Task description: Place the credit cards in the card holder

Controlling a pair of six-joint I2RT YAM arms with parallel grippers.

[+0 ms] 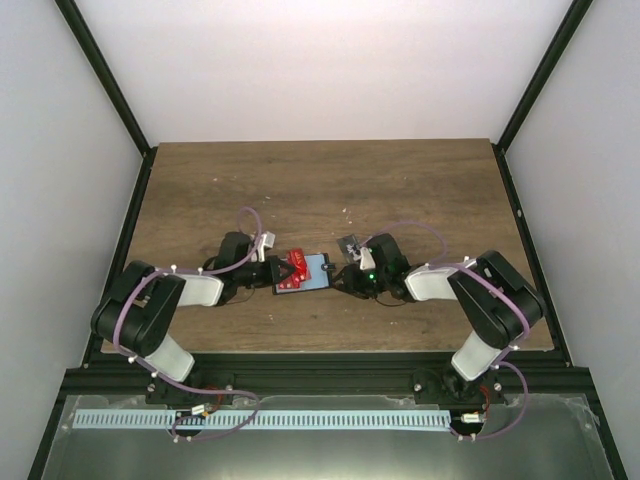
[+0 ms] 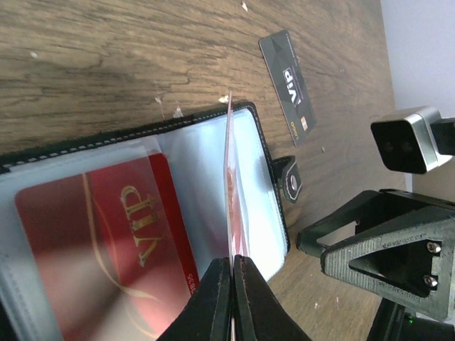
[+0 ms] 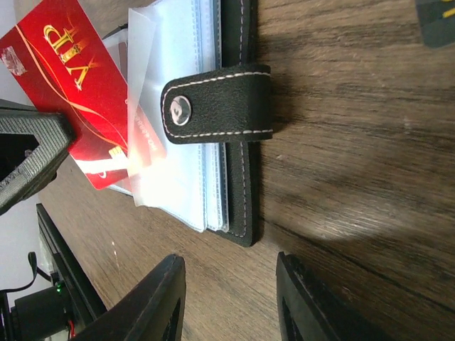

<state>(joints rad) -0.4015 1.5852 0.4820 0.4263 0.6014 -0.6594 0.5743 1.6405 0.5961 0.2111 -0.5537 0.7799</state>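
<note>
Left jaws are pinched shut on 1 end of a held red card (image 2: 229,192). They keep it edge-on and upright over the open card holder (image 2: 192,156), and we judge this is so its free end can be fed down into a clear sleeve. Right jaws stand part open with nothing between them, low over the worktop (image 3: 355,177) just beside the holder's stitched edge. We take it they are placed there to steady the holder or lift a sleeve, though we cannot tell whether they touch it.

The card holder lies open at the middle of the worktop, between the 2 arms. We see it as black with pale stitching, with a snap strap (image 3: 220,103) folded over its right edge and a stack of clear, bluish sleeves inside. A stowed red card (image 2: 121,249) with gold VIP lettering already sits in 1 sleeve. A dark grey card (image 2: 288,85) lies flat on the worktop near the holder's far right corner, not yet stowed.
</note>
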